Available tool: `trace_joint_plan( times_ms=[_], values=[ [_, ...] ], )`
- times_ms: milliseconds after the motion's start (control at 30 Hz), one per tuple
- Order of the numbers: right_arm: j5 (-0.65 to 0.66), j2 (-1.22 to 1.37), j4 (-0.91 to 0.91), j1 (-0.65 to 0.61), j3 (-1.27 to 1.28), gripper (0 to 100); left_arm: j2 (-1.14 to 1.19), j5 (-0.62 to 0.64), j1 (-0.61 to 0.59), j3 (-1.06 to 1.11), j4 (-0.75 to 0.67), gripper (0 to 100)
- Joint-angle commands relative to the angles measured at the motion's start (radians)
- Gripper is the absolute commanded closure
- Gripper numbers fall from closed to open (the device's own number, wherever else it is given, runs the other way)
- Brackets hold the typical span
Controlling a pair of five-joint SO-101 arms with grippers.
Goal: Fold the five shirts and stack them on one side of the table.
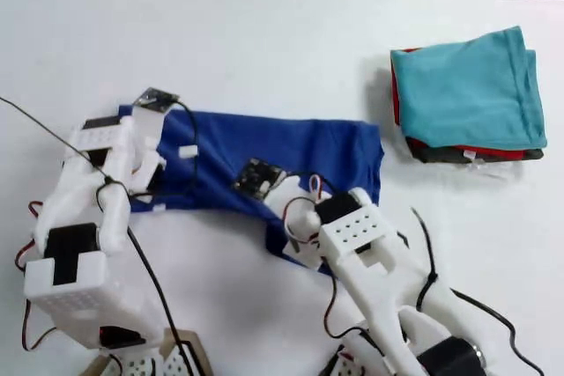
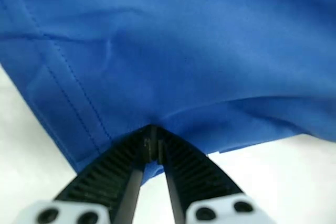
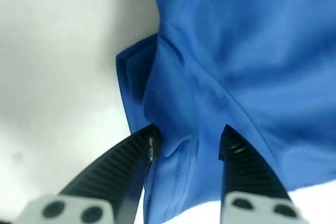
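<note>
Folded stack (image 1: 467,94) on counter (image 1: 264,33); blue shirt (image 1: 291,151) part-folded. Left hand (image 2: 152,137) pinching hem; right hand (image 3: 189,137) spread astride fold. Folding, stacking remain.

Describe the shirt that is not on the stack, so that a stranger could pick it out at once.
Start from the white table and find the stack of folded shirts near one side, topped by a teal shirt. Beside it, toward the table's middle, lies the royal-blue fabric shirt, stretched out in a long band. It is the only blue one and the only one lying apart from the stack.
</note>
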Motion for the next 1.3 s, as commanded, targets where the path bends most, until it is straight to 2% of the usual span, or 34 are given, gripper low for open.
trace_joint_plan(
  times_ms=[0, 133, 267, 400, 500, 567, 600, 667, 933, 1267],
  values=[
    [0.002, -0.102, 0.143, 0.012, -0.133, 80.8, 0.0, -0.003, -0.02, 0.002, -0.028, 97],
    [0.002, -0.189, 0.214, 0.015, -0.207, 80.8, 0.002, -0.003, -0.02, 0.002, -0.028, 97],
    [-0.005, -0.183, 0.156, 0.045, -0.195, 80.8, 0.002, -0.003, -0.02, 0.002, -0.028, 97],
    [-0.005, -0.081, 0.001, 0.12, -0.147, 83.7, 0.002, -0.003, -0.018, 0.002, -0.028, 97],
    [-0.006, 0.053, -0.206, 0.211, -0.164, 99.6, 0.002, -0.003, -0.018, 0.002, -0.028, 97],
    [-0.029, 0.156, -0.292, 0.272, -0.236, 95.9, 0.002, -0.003, -0.018, 0.002, -0.028, 97],
    [-0.058, 0.213, -0.308, 0.294, -0.292, 97.8, 0.002, -0.003, -0.018, 0.002, -0.028, 97],
    [-0.101, 0.34, -0.292, 0.312, -0.414, 97.6, 0.002, -0.003, -0.018, 0.002, -0.026, 97],
    [-0.11, 0.811, -0.082, 0.325, -0.873, 97.9, 0.002, -0.003, -0.018, 0.002, -0.026, 97],
    [-0.104, 1.066, 0.028, 0.461, -1.229, 97.9, 0.002, -0.003, -0.018, 0.002, -0.026, 97]
  ],
)
